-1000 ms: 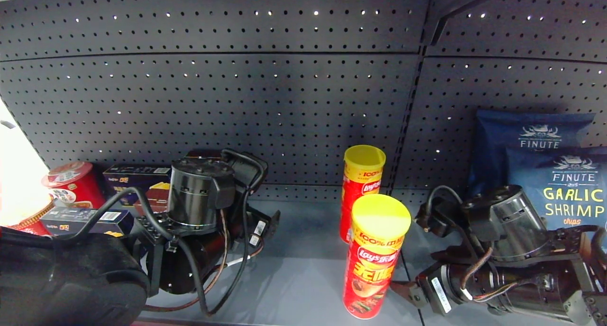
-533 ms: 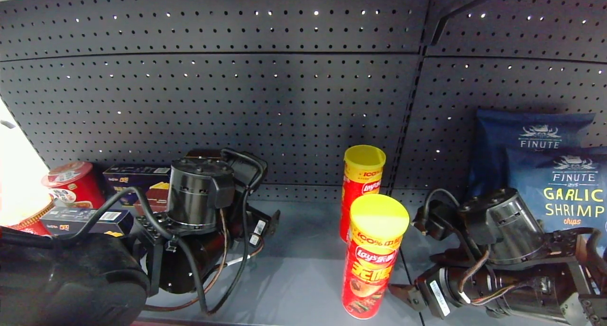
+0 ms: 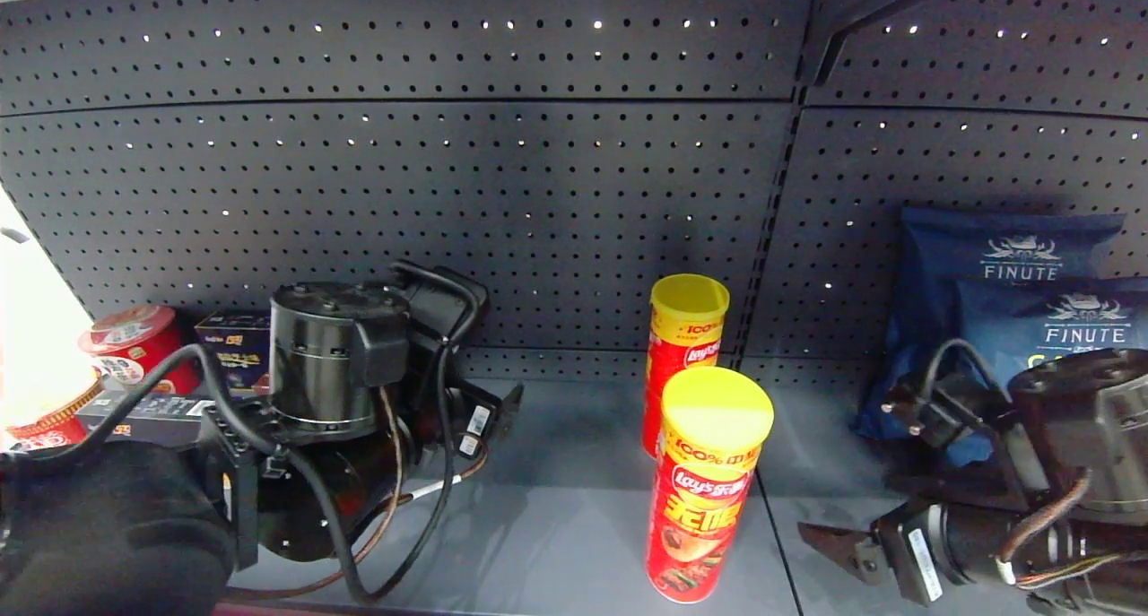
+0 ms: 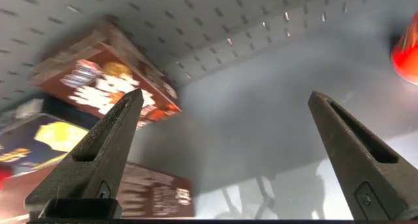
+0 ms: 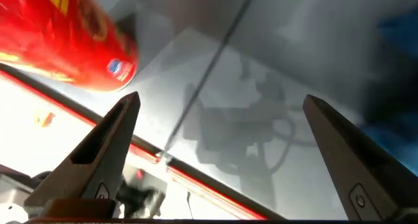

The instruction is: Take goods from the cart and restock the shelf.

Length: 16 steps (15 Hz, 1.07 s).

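Your left gripper [image 4: 225, 96] hovers over the shelf [image 3: 556, 517] by a brown box [image 4: 104, 80], fingers wide apart, empty. Your right gripper [image 5: 221, 98] sits near the front chip can [image 3: 708, 481], fingers likewise spread, empty.

Two cans [image 3: 708, 481] [image 3: 686, 342], two bags [image 3: 995, 253] [image 3: 1076, 316] (both blue)

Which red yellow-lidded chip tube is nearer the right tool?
The front red yellow-lidded tube, at the shelf's front edge by the right tool; the rear tube stands behind it.
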### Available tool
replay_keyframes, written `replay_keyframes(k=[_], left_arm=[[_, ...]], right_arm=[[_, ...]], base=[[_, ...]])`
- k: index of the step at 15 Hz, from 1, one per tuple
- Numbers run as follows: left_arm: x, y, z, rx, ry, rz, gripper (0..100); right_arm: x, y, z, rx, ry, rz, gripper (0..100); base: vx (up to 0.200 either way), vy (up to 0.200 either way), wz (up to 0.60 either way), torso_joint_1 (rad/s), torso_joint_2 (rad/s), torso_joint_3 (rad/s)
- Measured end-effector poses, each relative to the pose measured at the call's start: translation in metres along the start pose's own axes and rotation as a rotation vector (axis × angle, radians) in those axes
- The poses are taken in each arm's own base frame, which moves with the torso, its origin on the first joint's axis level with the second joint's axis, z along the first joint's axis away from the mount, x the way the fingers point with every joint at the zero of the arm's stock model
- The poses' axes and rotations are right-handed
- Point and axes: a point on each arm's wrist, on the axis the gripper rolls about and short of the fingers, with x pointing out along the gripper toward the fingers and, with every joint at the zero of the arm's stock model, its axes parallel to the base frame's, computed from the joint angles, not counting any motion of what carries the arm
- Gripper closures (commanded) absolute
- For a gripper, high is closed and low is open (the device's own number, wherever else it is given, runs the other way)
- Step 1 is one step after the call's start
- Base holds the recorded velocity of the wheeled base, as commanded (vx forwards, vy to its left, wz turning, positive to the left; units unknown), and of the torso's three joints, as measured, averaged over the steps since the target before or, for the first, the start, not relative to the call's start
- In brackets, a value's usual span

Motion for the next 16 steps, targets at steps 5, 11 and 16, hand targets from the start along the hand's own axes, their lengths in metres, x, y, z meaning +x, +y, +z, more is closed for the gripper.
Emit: replay_keyframes(k=[5,11,16], left_arm=[[-0.041,0.031,0.013,-0.003,-0.099,0.064,0],[-0.125,0.093,-0.044,-0.016,-0.108,0.275,0],[-0.19,0.114,-0.105,-0.187,0.002,0.553,0]], right_arm=[[-0.047,-0.025,-0.01,0.077,-0.109,-0.074,0],[-0.082,-0.053,-0.043,0.209,-0.202,-0.255,0],[-0.112,-0.056,-0.092,0.296,-0.179,-0.408,0]], base=[[0.0,0.0,0.0,0.0,0.0,0.0],[0.0,0.0,0.0,0.0,0.0,0.0],[0.0,0.0,0.0,0.0,0.0,0.0]])
